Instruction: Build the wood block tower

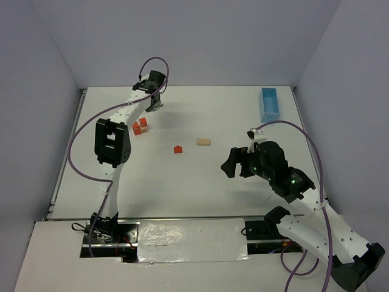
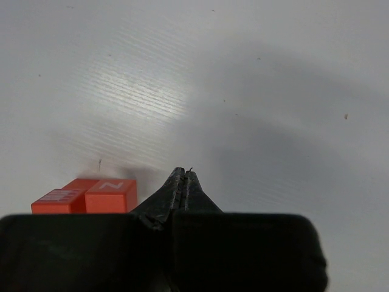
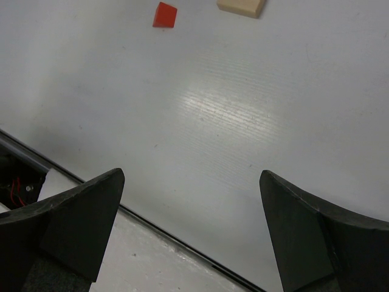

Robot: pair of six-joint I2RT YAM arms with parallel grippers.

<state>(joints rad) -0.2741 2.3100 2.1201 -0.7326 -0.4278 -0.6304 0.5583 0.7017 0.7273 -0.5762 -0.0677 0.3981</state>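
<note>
The left fingers [image 2: 177, 191] are pressed together with nothing between them, their tips hovering over bare counter [image 1: 182, 194] just beside a group of blocks, about three red-orange ones and a tan one that sit close together, all flat on the counter rather than one on the other as far as the left wrist view shows. The right fingers [image 3: 79, 222] are spread wide and empty, well apart from that group, on the right arm's side and nearer the arm bases. Out from that group toward the right arm lies a single small red piece [image 1: 178, 149], and a little farther the same way a pale tan bar [image 1: 203, 142]. Each lies alone, touching nothing. The light-blue tray [image 1: 269, 104] sits at the far corner of the counter, the thing farthest from the group; whether anything is inside it cannot be told. Judged from this, the wood block tower is barely begun: at most a base of about four blocks is set, no second layer is visible, neither arm holds a block, and the red piece and tan bar are yet to be fetched and placed on the group.
</note>
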